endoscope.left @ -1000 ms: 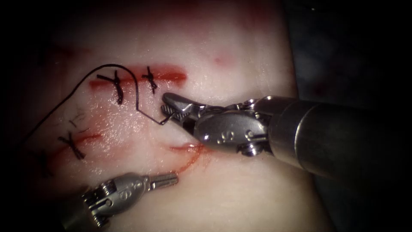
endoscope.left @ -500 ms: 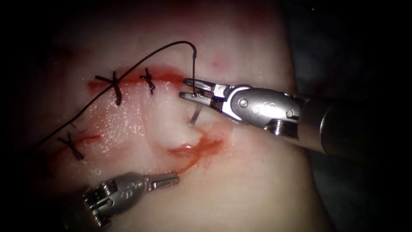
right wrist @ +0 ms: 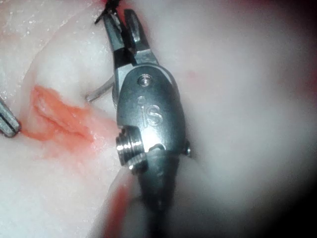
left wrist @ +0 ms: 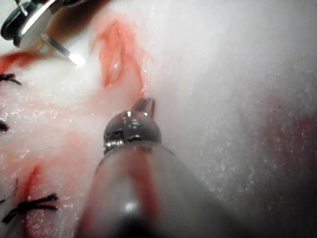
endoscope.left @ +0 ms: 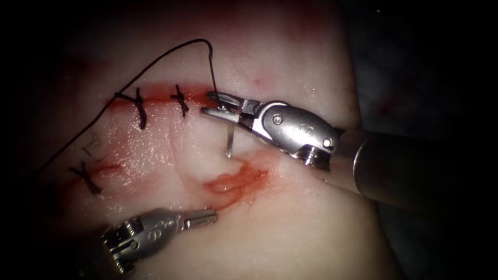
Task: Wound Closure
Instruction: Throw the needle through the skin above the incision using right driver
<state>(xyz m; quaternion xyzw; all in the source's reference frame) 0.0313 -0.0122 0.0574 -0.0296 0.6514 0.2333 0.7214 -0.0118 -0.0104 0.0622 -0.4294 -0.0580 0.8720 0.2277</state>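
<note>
My right tool [endoscope.left: 206, 102] comes in from the right, its jaws shut on the curved needle [endoscope.left: 230, 140] near the tail end. The needle hangs down from the jaws, its tip free just above the tissue [endoscope.left: 290, 233], behind the open red cut [endoscope.left: 233, 181]. Black thread [endoscope.left: 155, 59] rises from the jaws, arcs over and runs down to the left. My left tool [endoscope.left: 211, 213] rests low on the left of the open cut, jaws shut on nothing. The left wrist view has that tool [left wrist: 145, 104] and the needle [left wrist: 62, 49]. In the right wrist view, the right tool [right wrist: 121, 17] holds the needle [right wrist: 99, 91].
A stitched cut [endoscope.left: 155, 98] with two black knots lies just left of the right tool's jaws. Another knot [endoscope.left: 85, 176] sits on a lower red line at the far left. Red fluid stains the tissue around the open cut. The tissue's right edge [endoscope.left: 358, 103] drops into dark background.
The right tool has rolled over and lifted with the needle, then shifted slightly left and up. The thread loop rose off the tissue into a high arc. The left tool stayed put.
</note>
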